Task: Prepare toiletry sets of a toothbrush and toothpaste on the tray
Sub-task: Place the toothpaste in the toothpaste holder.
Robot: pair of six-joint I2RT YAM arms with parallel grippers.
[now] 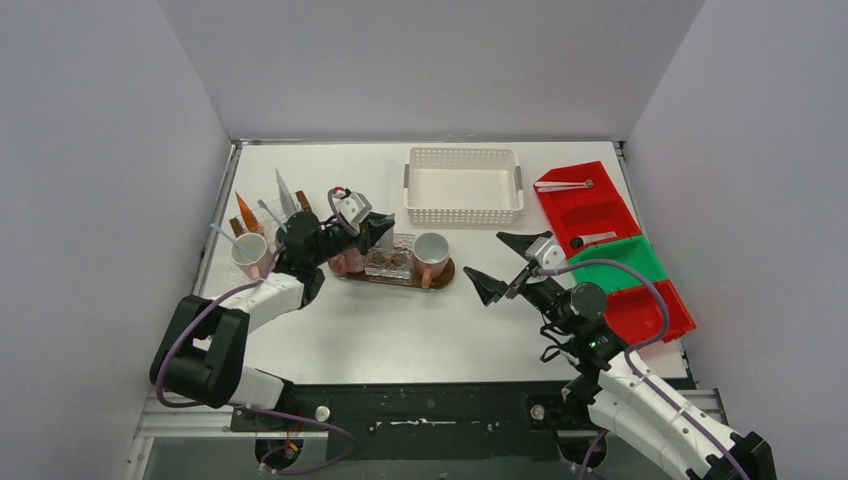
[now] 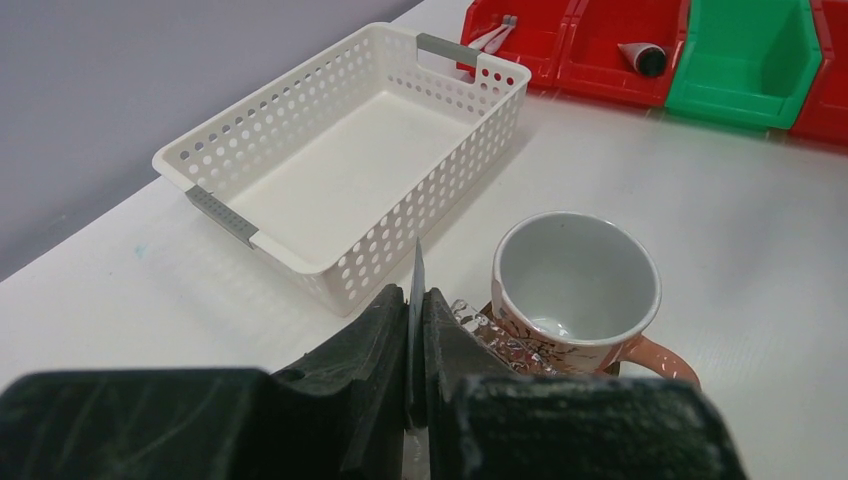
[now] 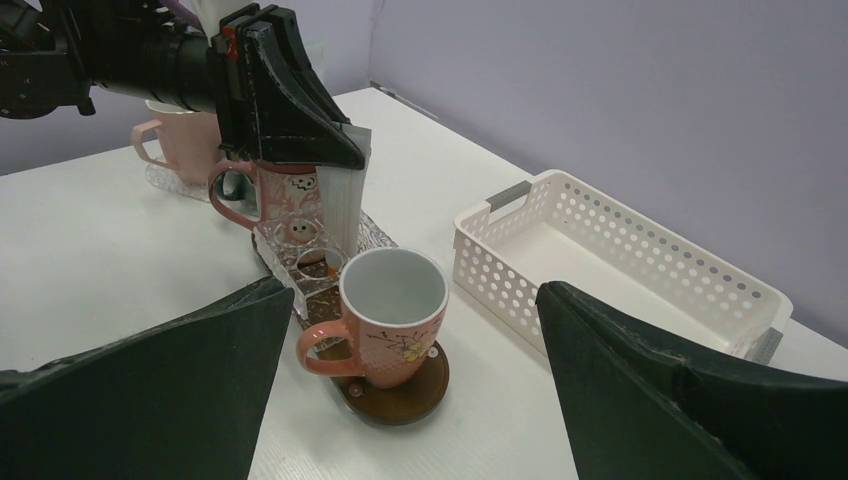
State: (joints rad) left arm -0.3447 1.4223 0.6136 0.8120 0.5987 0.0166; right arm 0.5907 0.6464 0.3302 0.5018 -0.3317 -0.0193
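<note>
The white table carries everything. At its far middle sits a white perforated basket. Along the right edge runs a row of bins: two red bins farthest, a green bin next, and another red bin nearest. The farthest red bin holds a toothbrush, and a small capped tube lies just in front of it.

Between basket and arms lies the brown tray with a clear ribbed dish on top. On its right end stands a mug with a white inside and a pink handle. On the tray's left end stands a patterned pink mug. Off the tray, near the left wall, a pale pink mug holds a toothbrush, with an orange tube upright just behind it.

The left gripper is clenched on the flat crimped end of a white tube. The tube hangs over the tray, its lower end just beside the patterned pink mug and above the clear dish. Whether it touches them I cannot tell.

The right gripper hovers over bare table between tray and bins, jaws spread wide, grasping nothing.
</note>
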